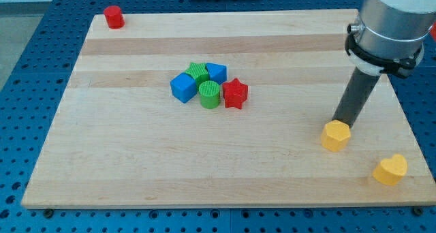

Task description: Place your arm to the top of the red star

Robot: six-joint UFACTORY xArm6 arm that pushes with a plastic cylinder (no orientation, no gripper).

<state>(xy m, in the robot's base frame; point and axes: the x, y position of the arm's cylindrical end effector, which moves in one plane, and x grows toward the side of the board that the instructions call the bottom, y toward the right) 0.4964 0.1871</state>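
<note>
The red star (235, 93) sits near the desk's (136, 165) middle, touching a green cylinder (210, 95) amid blue blocks. My tip (338, 122) – no fingers, just a rod – is well right, its end half hidden behind a yellow hexagonal block (336, 135). The arm's top is cut off. The pale wooden desk lies on blue pegboard (27, 69).

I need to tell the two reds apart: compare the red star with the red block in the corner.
The red star is star-shaped; the red cylinder is round. The star touches the cluster of blue and green blocks near the board's middle; the cylinder stands alone at the view's top left corner. The star is nearer my tip, which is far to the view's right. Both are red.
</note>
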